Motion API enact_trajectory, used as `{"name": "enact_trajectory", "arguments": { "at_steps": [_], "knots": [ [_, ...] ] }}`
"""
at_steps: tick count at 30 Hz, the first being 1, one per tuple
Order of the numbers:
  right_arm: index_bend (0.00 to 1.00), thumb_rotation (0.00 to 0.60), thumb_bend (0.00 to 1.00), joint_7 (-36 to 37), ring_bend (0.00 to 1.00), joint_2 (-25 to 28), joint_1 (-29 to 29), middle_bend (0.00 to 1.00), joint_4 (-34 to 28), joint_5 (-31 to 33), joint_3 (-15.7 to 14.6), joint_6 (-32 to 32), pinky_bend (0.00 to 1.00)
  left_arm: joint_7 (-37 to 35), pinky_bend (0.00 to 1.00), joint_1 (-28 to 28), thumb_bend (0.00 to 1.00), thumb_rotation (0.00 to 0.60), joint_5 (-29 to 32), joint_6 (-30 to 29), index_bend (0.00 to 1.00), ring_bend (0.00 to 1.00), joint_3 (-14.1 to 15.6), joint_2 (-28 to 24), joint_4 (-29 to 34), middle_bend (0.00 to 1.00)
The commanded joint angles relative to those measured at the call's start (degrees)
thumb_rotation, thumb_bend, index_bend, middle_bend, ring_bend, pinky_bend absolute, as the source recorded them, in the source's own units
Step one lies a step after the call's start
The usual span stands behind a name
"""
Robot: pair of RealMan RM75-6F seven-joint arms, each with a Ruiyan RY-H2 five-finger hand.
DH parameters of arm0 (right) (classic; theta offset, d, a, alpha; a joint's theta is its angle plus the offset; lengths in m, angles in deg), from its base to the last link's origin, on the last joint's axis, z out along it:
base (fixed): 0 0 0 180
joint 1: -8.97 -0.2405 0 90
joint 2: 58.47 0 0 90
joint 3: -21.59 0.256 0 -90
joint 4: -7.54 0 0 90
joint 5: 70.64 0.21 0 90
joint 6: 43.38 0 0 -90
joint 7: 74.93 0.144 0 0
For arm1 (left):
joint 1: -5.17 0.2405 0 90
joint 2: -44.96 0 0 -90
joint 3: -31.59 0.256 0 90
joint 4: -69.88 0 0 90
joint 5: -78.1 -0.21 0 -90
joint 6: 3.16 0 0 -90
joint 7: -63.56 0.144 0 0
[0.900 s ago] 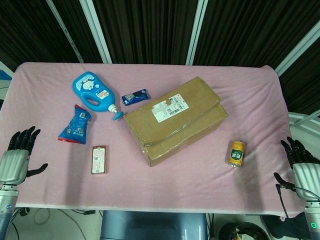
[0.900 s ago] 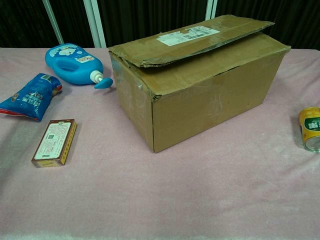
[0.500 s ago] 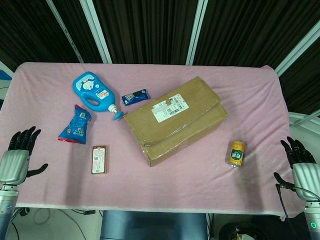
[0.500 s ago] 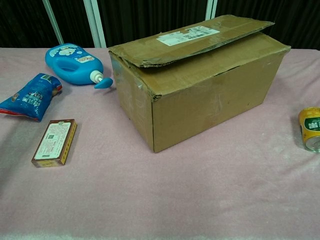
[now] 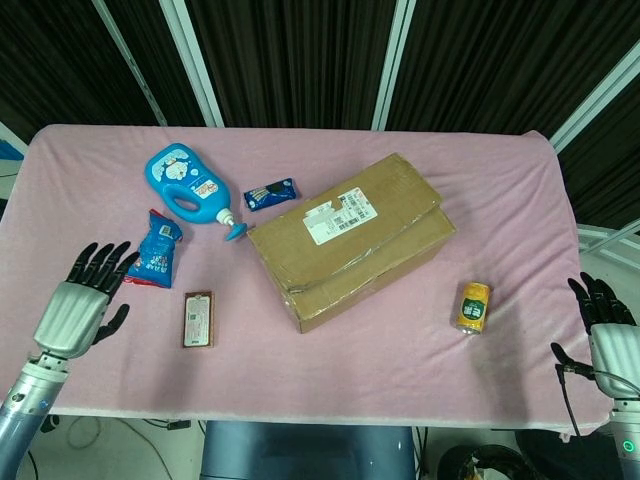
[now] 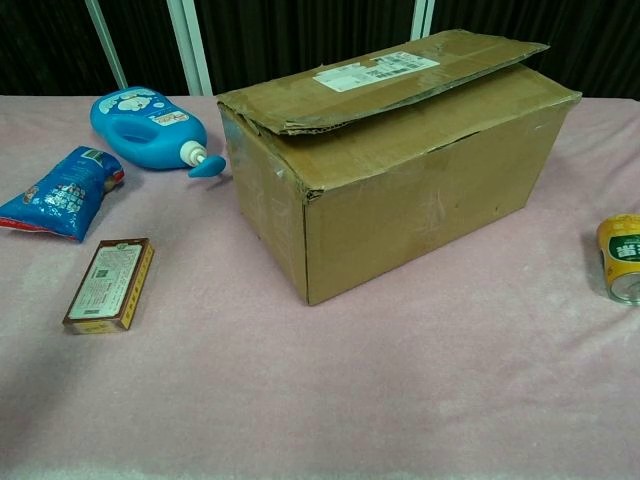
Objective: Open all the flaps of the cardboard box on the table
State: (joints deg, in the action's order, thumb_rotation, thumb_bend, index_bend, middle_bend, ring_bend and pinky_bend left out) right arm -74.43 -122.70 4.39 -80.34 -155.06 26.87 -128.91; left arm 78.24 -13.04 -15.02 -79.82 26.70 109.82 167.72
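Cardboard box (image 5: 347,240) sits mid-frame on the pink surface (image 5: 400,350), flaps down. Your left hand (image 5: 78,308), lower left, and right hand (image 5: 608,335), lower right, are empty, fingers apart. Reach for the labelled top flap's (image 6: 385,75) raised edge first.

Bright even overhead light, soft shadows, sharp focus
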Motion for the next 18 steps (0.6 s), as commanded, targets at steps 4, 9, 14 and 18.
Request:
{"name": "enact_trajectory", "arguments": {
  "at_steps": [4, 9, 14, 18],
  "knots": [
    [0.00, 0.600, 0.29, 0.17, 0.00, -0.12, -0.06, 0.00, -0.22, 0.65, 0.27, 0.34, 0.21, 8.17, 0.00, -9.23, 0.50, 0.600, -1.88, 9.84, 0.02, 0.00, -4.34, -3.23, 6.69, 0.02],
    [0.00, 0.600, 0.29, 0.71, 0.00, -0.15, -0.06, 0.00, -0.44, 1.91, 0.66, 0.92, 0.21, 12.18, 0.00, -15.63, 0.53, 0.600, -1.31, 17.72, 0.08, 0.00, -6.74, -4.01, 9.52, 0.13],
    [0.00, 0.600, 0.29, 1.17, 0.00, -0.07, -0.06, 0.00, -0.60, 2.73, 0.94, 1.32, 0.21, 15.53, 0.00, -21.28, 0.53, 0.600, 0.28, 25.02, 0.11, 0.00, -7.98, -2.95, 10.64, 0.19],
    [0.00, 0.600, 0.29, 1.19, 0.00, -0.01, -0.13, 0.00, -0.68, 3.08, 1.08, 1.59, 0.21, 17.74, 0.00, -24.28, 0.53, 0.600, 1.34, 28.25, 0.13, 0.00, -8.36, -1.20, 10.95, 0.19]
  ]
}}
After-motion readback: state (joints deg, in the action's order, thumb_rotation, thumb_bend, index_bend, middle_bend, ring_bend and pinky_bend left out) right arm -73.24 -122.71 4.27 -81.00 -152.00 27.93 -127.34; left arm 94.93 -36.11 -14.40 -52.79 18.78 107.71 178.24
